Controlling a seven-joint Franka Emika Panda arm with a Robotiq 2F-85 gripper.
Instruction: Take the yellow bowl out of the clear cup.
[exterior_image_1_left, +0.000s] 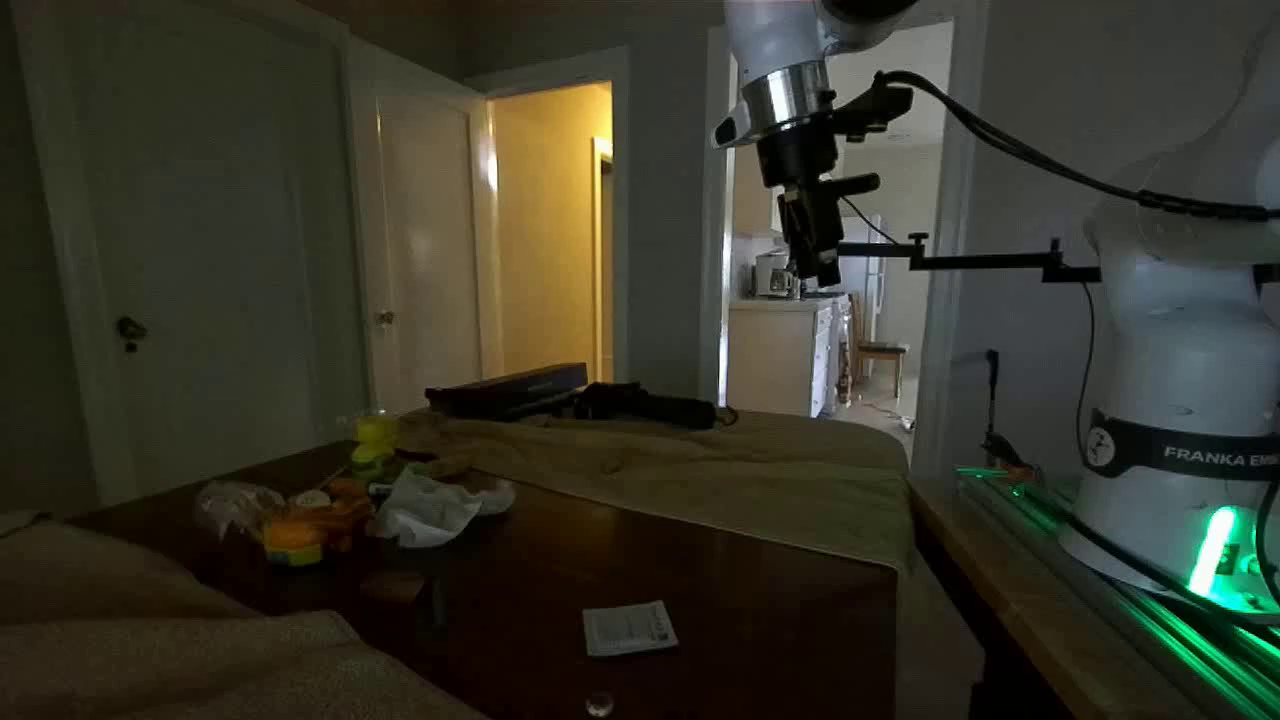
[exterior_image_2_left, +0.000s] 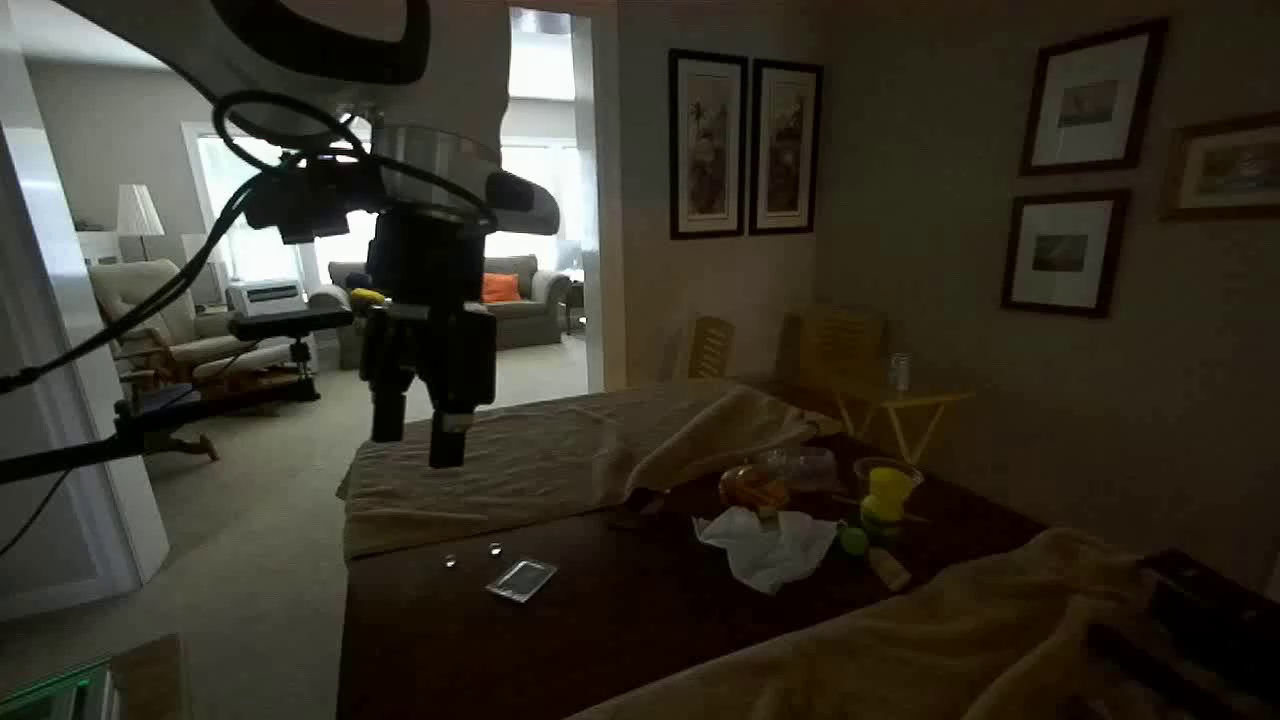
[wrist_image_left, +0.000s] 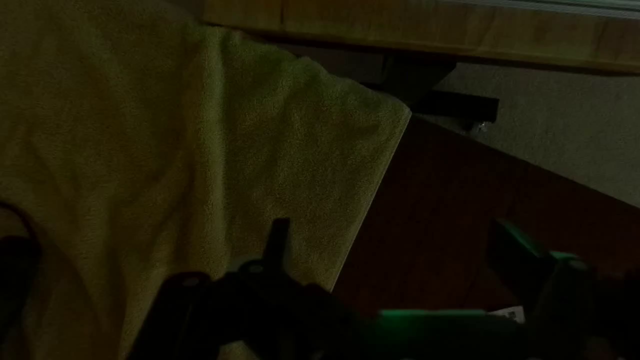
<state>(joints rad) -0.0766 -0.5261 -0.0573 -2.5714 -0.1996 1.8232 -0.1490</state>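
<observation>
The wrist view takes in a plush tan towel (wrist_image_left: 300, 150), its nap folded into shallow ridges, its straight hem crossing the smooth dark wood of the table (wrist_image_left: 425, 210). In an exterior view, the yellow bowl (exterior_image_2_left: 888, 492), bright plastic, appears to sit inside the clear cup (exterior_image_2_left: 861, 472), whose thin round rim shows above it. Near it a crumpled white sheet (exterior_image_2_left: 775, 550) lies in thin peaks, beside a rounded orange item (exterior_image_2_left: 750, 487) and a see-through container (exterior_image_2_left: 800, 467). A flat, square packet (exterior_image_2_left: 521, 579) lies well apart from these, near two glossy round bits (exterior_image_2_left: 495, 549). In both exterior views the pale, smooth-shelled arm (exterior_image_2_left: 470, 70) hangs from above, and the black gripper (exterior_image_2_left: 418, 440) points downward, slightly tilted, over the table and well apart from the bowl; its two blunt fingers stand spread, towel and wood visible between them in the wrist view.
</observation>
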